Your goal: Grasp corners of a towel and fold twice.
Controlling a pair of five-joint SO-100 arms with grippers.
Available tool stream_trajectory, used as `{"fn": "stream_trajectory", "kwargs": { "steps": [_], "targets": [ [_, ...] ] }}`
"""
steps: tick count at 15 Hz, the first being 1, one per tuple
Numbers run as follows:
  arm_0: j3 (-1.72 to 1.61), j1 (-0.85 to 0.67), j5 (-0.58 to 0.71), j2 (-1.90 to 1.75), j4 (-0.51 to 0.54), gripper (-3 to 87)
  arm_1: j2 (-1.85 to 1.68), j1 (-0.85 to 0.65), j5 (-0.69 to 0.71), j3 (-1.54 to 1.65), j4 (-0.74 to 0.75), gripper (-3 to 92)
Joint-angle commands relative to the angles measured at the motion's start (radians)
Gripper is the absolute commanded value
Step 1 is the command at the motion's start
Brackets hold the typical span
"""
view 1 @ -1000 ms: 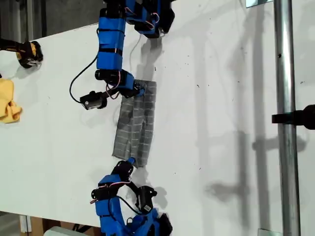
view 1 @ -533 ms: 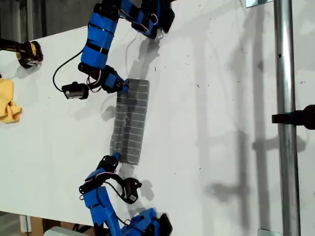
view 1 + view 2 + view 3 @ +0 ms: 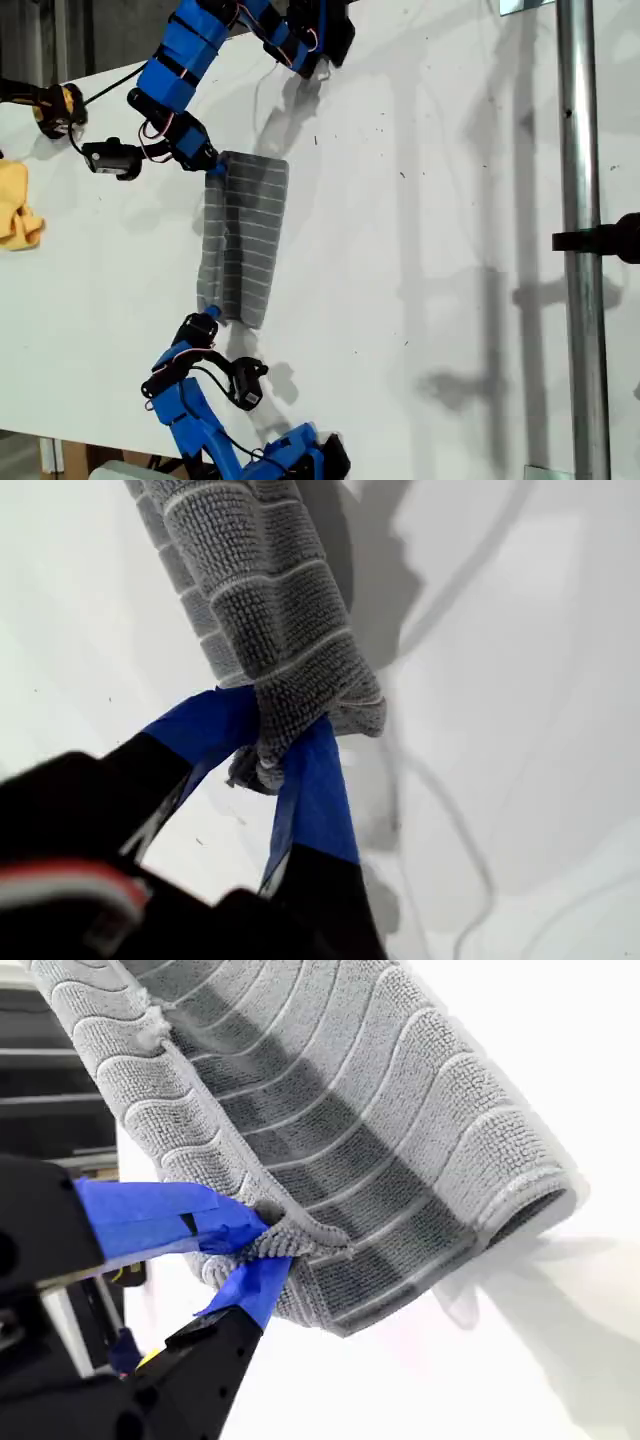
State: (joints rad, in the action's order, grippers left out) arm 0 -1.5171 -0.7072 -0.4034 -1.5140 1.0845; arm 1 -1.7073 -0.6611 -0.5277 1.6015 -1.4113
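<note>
Exterior view first: the white table (image 3: 430, 200) fills it. One blue arm (image 3: 180, 60) reaches in from this view's top and another (image 3: 190, 410) from its bottom; which is first or second, I can't tell from the wrist views.

The towel (image 3: 240, 240) is stretched between them. Its long axis runs top to bottom in this view, doubled over, with the rounded fold toward the view's right. The pinched edge is on the view's left, toward the yellow cloth (image 3: 18, 205), which lies well apart.

Closer in, my first gripper (image 3: 270, 765) has its taped jaws pressed together on a bunched corner (image 3: 255, 772). My second gripper (image 3: 265, 1245) is pinching another corner (image 3: 300, 1243).

Each arm has an end, so I'd judge the next move must carry both corners sideways together, across that long axis.
</note>
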Motion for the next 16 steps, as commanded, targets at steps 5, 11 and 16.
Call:
{"fn": "stream_trajectory", "kwargs": {
  "steps": [5,11,16],
  "targets": [
    [-0.083,0.049,-0.055,0.095,-0.011,-0.7,0.025,0.189,-0.098,0.138,0.049,-0.1],
    [0.028,0.058,-0.091,0.264,0.123,-0.7,0.318,0.272,-0.204,0.129,0.066,-0.1],
    [0.169,0.063,-0.098,0.367,0.198,-0.7,0.42,0.216,-0.21,0.095,0.051,-0.1]
  ]
}}
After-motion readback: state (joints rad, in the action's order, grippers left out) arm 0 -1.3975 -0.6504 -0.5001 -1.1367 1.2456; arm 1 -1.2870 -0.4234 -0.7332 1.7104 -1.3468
